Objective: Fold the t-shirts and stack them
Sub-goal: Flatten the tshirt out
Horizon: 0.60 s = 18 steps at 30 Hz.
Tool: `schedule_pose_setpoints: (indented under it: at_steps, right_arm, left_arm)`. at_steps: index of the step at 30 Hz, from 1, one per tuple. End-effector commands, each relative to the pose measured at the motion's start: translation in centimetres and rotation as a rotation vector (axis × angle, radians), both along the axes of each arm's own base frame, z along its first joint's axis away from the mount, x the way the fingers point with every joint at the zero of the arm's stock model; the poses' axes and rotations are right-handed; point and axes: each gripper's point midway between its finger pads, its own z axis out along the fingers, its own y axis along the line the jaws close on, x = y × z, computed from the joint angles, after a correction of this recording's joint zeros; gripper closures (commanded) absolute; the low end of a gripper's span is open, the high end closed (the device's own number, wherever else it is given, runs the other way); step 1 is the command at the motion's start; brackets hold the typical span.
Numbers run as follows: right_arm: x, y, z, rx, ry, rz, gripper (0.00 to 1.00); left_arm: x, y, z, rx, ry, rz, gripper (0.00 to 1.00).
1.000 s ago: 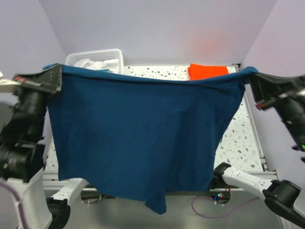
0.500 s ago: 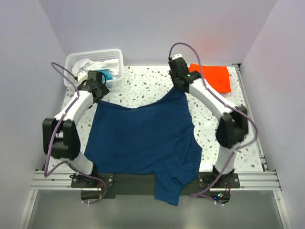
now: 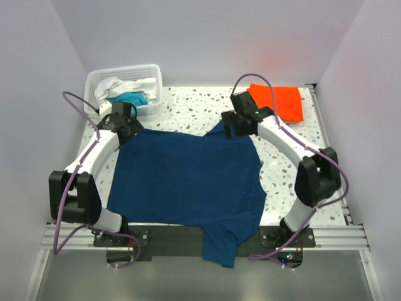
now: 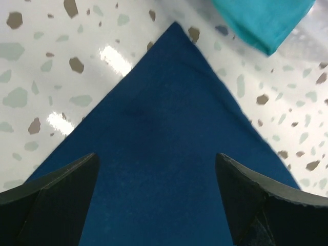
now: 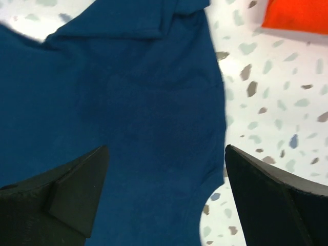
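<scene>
A dark navy t-shirt (image 3: 188, 182) lies spread flat on the speckled table, one part hanging over the near edge. My left gripper (image 3: 125, 128) hovers open over its far left corner (image 4: 169, 128), nothing between the fingers. My right gripper (image 3: 235, 128) hovers open over the far right corner (image 5: 138, 92), also holding nothing. A folded orange t-shirt (image 3: 282, 100) lies at the back right (image 5: 297, 13). A teal t-shirt (image 3: 130, 98) and a white one (image 3: 116, 84) sit in the basket; the teal cloth (image 4: 261, 20) shows in the left wrist view.
The white slatted basket (image 3: 150, 70) stands at the back left corner. The speckled tabletop (image 3: 188, 110) shows bare between the basket and the orange shirt. Purple cables loop off both arms. Walls close in left, right and behind.
A second ago both grippers held the navy shirt stretched up in the air. They lowered it onto the table, opened and let go; the shirt now lies flat.
</scene>
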Motion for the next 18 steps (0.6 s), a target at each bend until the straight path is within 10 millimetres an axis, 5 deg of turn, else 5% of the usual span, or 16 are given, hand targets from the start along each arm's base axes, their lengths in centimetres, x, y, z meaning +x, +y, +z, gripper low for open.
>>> schedule_pose_setpoints:
  at_steps: [1,7,18]
  right_arm:
    - [-1.0,3.5,-0.1,0.21,0.0,0.052,0.01]
    - [-0.8,2.7,-3.6,0.132,0.07,0.02,0.01]
    - [1.0,1.1,-8.8,0.083,0.163,-0.034,0.01]
  left_arm:
    - [-1.2,-1.1,-1.1,-0.048,0.01,-0.068,0.0]
    - [-2.3,-1.4,-4.2,-0.053,0.068,-0.098,0.0]
    - [-0.6,-1.8,-9.7,-0.059,0.225,-0.109,0.0]
